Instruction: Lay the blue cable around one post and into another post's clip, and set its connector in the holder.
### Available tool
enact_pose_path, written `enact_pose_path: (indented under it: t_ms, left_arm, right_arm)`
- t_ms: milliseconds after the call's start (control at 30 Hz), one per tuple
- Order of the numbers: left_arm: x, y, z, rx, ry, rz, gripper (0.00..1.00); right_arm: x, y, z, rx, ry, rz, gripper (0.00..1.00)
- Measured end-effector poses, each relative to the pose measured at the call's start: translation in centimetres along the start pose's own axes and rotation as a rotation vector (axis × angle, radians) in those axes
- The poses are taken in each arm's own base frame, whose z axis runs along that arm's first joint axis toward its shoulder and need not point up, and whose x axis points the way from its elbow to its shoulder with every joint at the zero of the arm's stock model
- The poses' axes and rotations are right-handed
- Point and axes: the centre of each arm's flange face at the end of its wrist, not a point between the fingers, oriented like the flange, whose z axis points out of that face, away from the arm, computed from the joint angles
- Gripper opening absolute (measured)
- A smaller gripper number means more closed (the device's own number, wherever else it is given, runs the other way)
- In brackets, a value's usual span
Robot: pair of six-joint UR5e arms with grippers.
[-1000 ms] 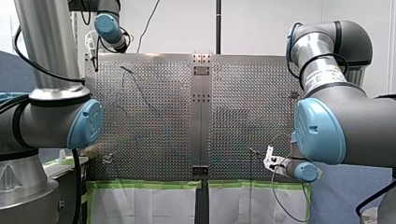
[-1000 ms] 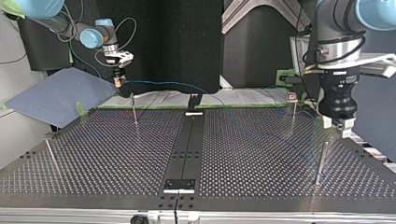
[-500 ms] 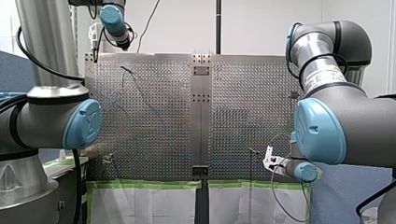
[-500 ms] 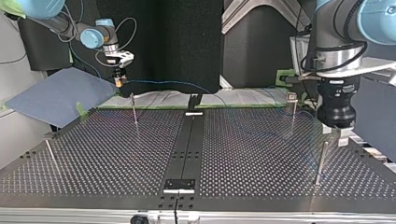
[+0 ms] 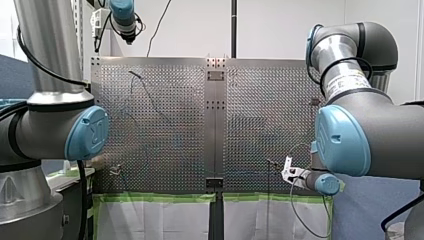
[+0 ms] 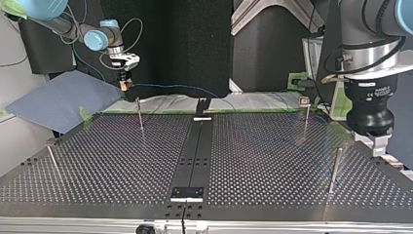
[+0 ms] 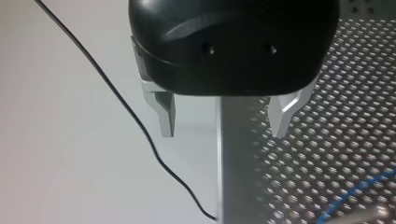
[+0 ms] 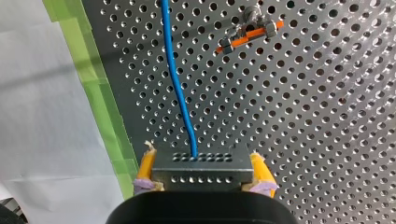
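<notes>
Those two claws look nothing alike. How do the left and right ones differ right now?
My left claw has bare metal fingers; my right claw has yellow pads. The left claw is open, nothing between its fingers; the right claw is shut on the dark connector of the blue cable. Both have two fingers on a black body.

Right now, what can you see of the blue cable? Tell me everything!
The blue cable is thin and smooth, like plastic. One end enters a dark block connector with rows of small holes, pinched between the yellow pads of my right gripper. From there it runs ahead above the holed table in a gentle curve, passing beside an orange-barred post without touching it.
</notes>
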Motion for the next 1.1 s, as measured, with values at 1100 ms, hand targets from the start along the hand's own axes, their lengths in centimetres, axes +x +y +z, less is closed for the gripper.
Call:
enact_pose_path:
  t_ms: [1100]
  left_arm:
    - [3.1, 0.6, -3.6, -0.043, 0.261, 0.064, 1.0]
  right_arm:
    - [-0.1, -0.3, 0.0, 0.005, -0.005, -0.003, 0.0]
